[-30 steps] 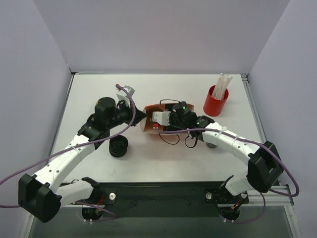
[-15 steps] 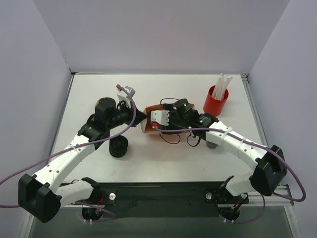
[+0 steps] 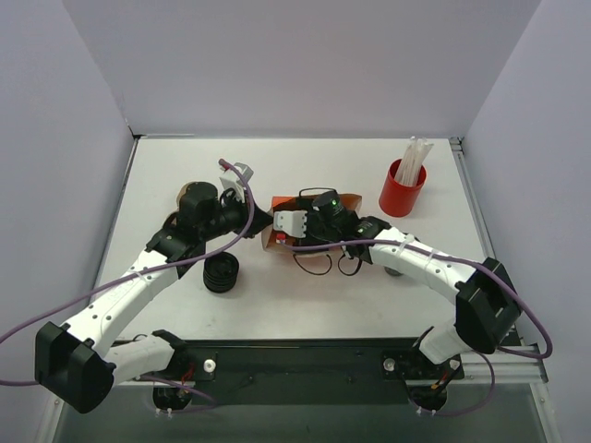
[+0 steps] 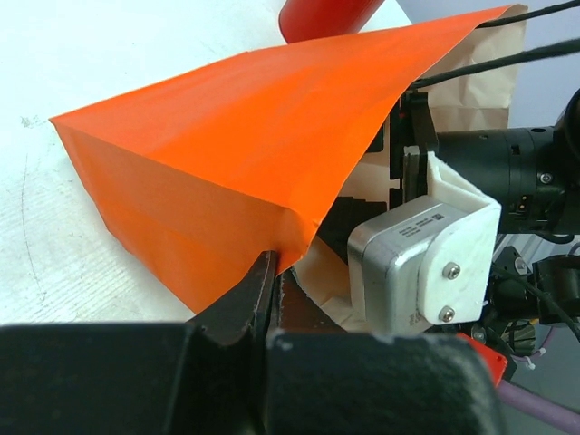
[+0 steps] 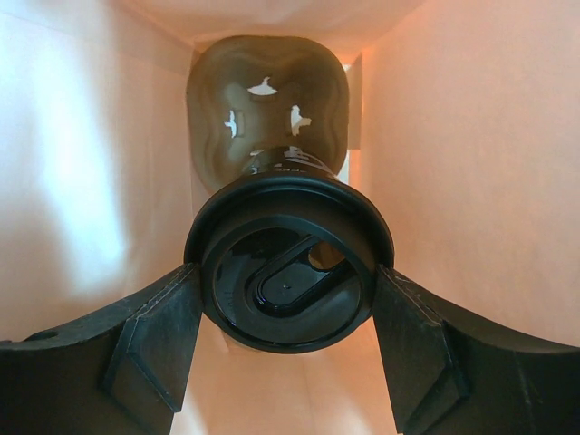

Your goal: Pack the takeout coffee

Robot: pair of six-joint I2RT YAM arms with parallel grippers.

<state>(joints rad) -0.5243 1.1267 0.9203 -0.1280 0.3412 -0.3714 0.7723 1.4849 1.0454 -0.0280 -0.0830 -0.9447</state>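
Top external gives us the orange paper bag [image 3: 346, 199] standing upright in the middle of the white surface [image 3: 305, 305]. The right arm [image 3: 420, 263] reaches in from the right and its wrist covers most of the bag, so we cannot tell from here what lies beneath it. The left fingers [image 3: 259, 219] meet the bag's left end. A ribbed black stack [image 3: 222, 273] sits beside the left arm [image 3: 138, 277], apart from the bag. A red cup [image 3: 402, 196] of white straws [image 3: 414, 152] stands well off to the right.

Left wrist shows us those left fingers pressed together on an edge of the orange paper. Just behind that edge is the grey and white camera housing [image 4: 421, 254] of the other wrist, against the bag's pale brown inside.

Right wrist puts us inside the bag, with paper walls on both sides. The takeout coffee [image 5: 288, 272] lies there with its round black top facing us and its dark body pointing deeper in. The right fingers [image 5: 149, 335] stand apart, one on each side of the rim and touching it, clamped on the cup.
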